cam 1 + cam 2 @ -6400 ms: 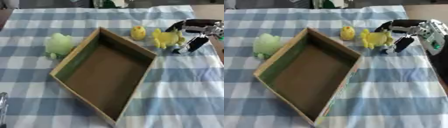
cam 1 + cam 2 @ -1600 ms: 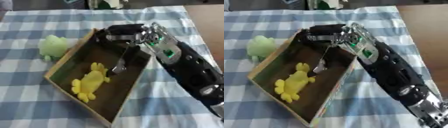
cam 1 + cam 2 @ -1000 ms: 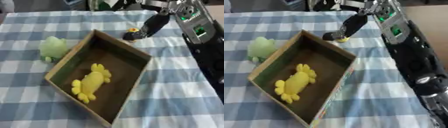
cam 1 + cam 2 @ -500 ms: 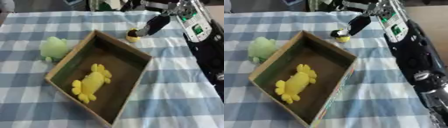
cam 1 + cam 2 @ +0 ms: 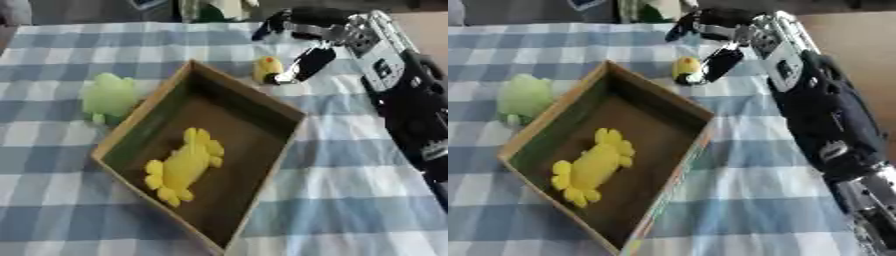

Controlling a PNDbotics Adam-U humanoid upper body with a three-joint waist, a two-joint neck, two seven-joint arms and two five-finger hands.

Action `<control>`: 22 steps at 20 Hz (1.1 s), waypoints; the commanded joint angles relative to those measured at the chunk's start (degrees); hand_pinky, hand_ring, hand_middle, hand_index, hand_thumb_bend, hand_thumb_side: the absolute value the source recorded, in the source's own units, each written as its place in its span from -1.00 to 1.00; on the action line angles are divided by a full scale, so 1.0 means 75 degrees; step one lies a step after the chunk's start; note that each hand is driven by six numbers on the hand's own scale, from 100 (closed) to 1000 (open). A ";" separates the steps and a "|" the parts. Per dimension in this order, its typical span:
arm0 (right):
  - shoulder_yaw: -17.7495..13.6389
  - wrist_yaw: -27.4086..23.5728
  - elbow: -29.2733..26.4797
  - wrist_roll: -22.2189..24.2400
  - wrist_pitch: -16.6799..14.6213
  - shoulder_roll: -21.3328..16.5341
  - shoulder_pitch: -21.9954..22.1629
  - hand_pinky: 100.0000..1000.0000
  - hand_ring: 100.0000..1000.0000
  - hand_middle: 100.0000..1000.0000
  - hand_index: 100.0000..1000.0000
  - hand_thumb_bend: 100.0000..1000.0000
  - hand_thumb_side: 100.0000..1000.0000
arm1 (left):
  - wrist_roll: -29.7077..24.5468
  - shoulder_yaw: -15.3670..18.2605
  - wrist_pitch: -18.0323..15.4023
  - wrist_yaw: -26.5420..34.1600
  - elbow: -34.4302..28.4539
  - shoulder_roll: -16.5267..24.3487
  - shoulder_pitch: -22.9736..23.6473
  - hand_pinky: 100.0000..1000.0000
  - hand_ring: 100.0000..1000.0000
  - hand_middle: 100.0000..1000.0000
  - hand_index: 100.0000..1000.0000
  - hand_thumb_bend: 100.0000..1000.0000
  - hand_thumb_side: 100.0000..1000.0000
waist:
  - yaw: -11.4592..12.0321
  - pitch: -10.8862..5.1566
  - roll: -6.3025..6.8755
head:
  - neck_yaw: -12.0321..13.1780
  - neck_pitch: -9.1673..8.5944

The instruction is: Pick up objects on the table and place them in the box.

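1. The table [image 5: 52, 220] wears a blue-and-white checked cloth and carries everything else.
2. The box [image 5: 293, 131], an open cardboard tray with tan walls and a dark floor, lies askew near the middle of the cloth, one corner pointing toward the far edge.
3. The robot's right arm [image 5: 820, 115], black with silver joints, comes in from the right of the box and reaches beyond the box's far right wall.
4. The right hand [image 5: 302, 62] hangs just beyond the box's far right wall; its fingers [image 5: 313, 59] are spread and bent and point left at a small toy, apparently touching its right side, though the blur makes contact uncertain. The hand grips nothing.
5. A yellow flat toy [image 5: 184, 165] with lobed ends lies inside the box, on the floor toward the near left wall.
6. A pale green toy [image 5: 109, 95] sits on the cloth just outside the box's left wall.
7. The small yellow toy [image 5: 266, 67] stands on the cloth just beyond the box's far right wall, outside it.
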 commanded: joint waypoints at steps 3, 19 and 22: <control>-0.0137 0.0582 0.0344 -0.0294 -0.0052 0.0031 -0.0226 0.64 0.71 0.55 0.76 -0.28 -0.19 | -0.0025 -0.0032 -0.0013 0.0005 -0.0134 0.0012 -0.0082 -0.18 0.00 0.04 0.54 -1.00 0.32 | 0.0026 -0.0119 0.0012 | -0.0032 -0.0132; -0.0394 0.1526 0.0896 -0.1483 0.0466 0.0220 -0.0233 0.60 0.65 0.46 0.72 -0.53 -0.07 | -0.0109 -0.0069 -0.0005 0.0016 -0.0134 -0.0025 -0.0107 -0.18 0.00 0.05 0.54 -1.00 0.32 | 0.0075 -0.0035 0.0061 | -0.0058 -0.0223; -0.0413 0.1536 0.0920 -0.1562 0.0584 0.0214 -0.0245 0.59 0.64 0.44 0.71 -0.64 -0.08 | -0.0119 -0.0074 -0.0005 0.0015 -0.0134 -0.0026 -0.0108 -0.18 0.00 0.05 0.54 -1.00 0.32 | 0.0077 -0.0027 0.0061 | -0.0070 -0.0242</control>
